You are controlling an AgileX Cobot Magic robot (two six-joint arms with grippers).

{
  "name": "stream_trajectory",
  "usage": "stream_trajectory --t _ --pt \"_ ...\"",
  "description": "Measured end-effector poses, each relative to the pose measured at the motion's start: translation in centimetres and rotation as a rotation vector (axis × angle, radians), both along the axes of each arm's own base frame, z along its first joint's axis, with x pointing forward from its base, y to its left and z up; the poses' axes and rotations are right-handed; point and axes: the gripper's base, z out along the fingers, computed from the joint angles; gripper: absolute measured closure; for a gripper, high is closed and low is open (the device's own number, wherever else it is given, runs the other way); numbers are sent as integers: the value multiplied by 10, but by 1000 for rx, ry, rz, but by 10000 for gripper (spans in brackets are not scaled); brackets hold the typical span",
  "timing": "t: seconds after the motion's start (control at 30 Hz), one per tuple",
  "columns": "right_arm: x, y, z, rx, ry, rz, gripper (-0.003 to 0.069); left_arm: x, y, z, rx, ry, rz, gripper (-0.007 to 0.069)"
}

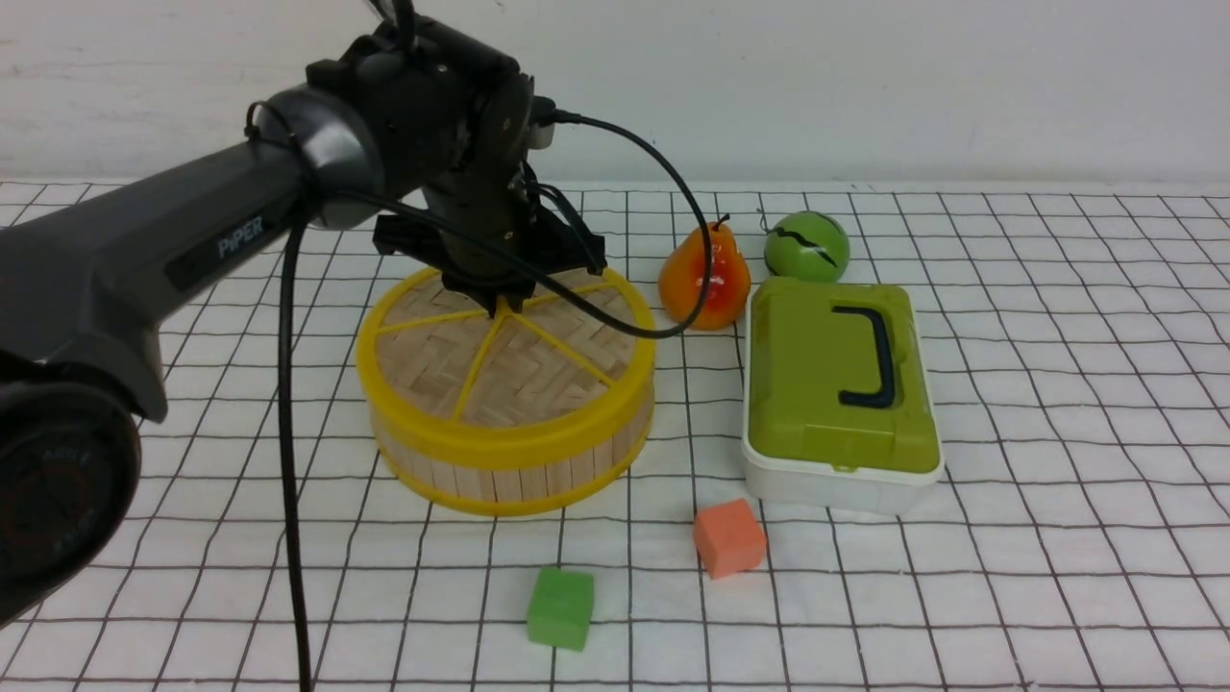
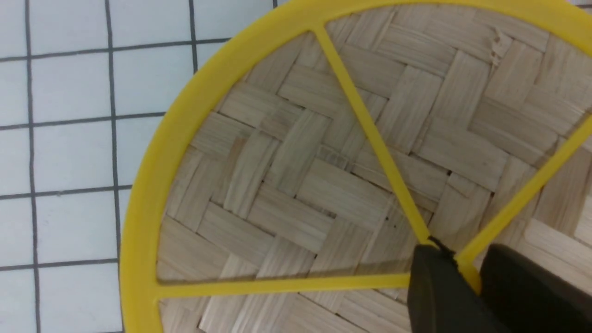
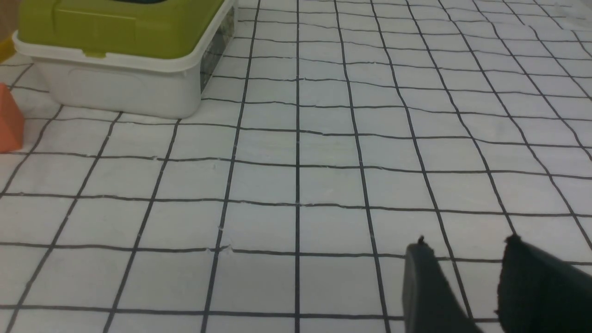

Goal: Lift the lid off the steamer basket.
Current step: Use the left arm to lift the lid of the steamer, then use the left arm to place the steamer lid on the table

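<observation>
The left gripper (image 1: 500, 303) is clenched on the hub where the yellow spokes of the lid (image 1: 524, 375) meet, with its fingers (image 2: 434, 296) pressed to either side. The lid lies flat on the steamer basket (image 1: 509, 471), left of centre on the gridded table (image 1: 1057, 538), beside a pear (image 1: 704, 279). The right gripper (image 3: 467, 282) hangs spread and empty, right of a green-topped box (image 3: 115, 27).

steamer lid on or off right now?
On. The lid sits flat in the top rim of the steamer basket, no gap showing; left gripper pinches its centre hub, not lifted.
</observation>
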Motion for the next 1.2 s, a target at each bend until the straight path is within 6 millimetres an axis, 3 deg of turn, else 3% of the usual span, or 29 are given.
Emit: stream_trajectory --t 0.13,0.17,0.27,0.3,0.33,0.37,0.4,0.47,0.53,0.57,0.63,0.67,0.73,0.77,0.8,0.83,0.9,0.93,1.0,1.2 --pt "0 0 0 0 0 0 419 -3 2 16 -10 -28 2 523" --pt "0 0 0 0 0 0 419 -6 3 27 -16 -51 1 523" --pt "0 0 0 0 0 0 419 -23 17 91 -16 -205 -8 523" --pt "0 0 0 0 0 0 419 -24 18 95 -14 -216 -8 523" --pt "0 0 0 0 0 0 419 -36 32 128 0 -301 8 523" --pt "0 0 0 0 0 0 419 -42 43 143 14 -341 26 523" --pt "0 0 0 0 0 0 419 -42 45 143 20 -341 31 523" --pt "0 0 0 0 0 0 419 -50 87 169 64 -393 126 523" --pt "0 0 0 0 0 0 419 -49 119 169 88 -383 210 523" --pt "0 0 0 0 0 0 419 -48 123 168 92 -379 219 523" --pt "0 0 0 0 0 0 419 -41 168 143 123 -301 340 523" --pt "0 0 0 0 0 0 419 -40 174 140 123 -297 357 523" --pt "0 0 0 0 0 0 419 -33 209 96 114 -213 436 523" --pt "0 0 0 0 0 0 419 -31 219 79 99 -188 459 523" --pt "0 0 0 0 0 0 419 -30 219 75 100 -184 455 523" --pt "0 0 0 0 0 0 419 -28 231 49 71 -154 491 523" --pt "0 0 0 0 0 0 419 -25 238 20 41 -118 528 523" --pt "0 0 0 0 0 0 419 -25 238 17 40 -111 531 523" --pt "0 0 0 0 0 0 419 -20 237 -9 28 -64 538 523" --pt "0 0 0 0 0 0 419 -8 227 -45 33 -5 506 523"
